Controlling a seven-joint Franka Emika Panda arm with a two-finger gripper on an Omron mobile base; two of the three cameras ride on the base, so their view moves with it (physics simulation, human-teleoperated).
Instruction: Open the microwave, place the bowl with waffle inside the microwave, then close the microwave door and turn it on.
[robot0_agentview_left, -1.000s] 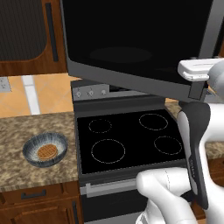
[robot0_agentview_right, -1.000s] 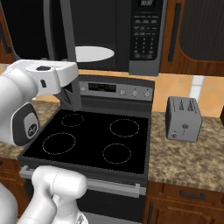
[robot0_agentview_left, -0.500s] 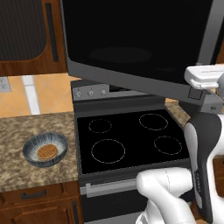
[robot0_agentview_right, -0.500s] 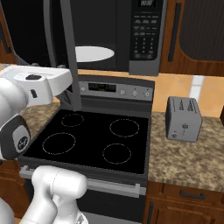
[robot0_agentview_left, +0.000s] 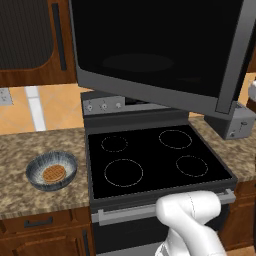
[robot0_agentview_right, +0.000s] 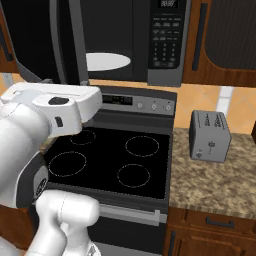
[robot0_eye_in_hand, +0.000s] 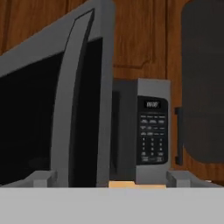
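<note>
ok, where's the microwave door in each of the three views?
Left base view: microwave door, swung open across the top, handle at its right edge.
Right base view: upper left, seen nearly edge-on, left of the white turntable.
Hand view: left half, swung out.
Shared landmark for right base and hand views: the button panel.

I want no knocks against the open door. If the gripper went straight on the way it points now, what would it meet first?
Probably the microwave door's free edge, dead ahead of the open gripper; the microwave's button panel lies behind. Depth is unclear.
</note>
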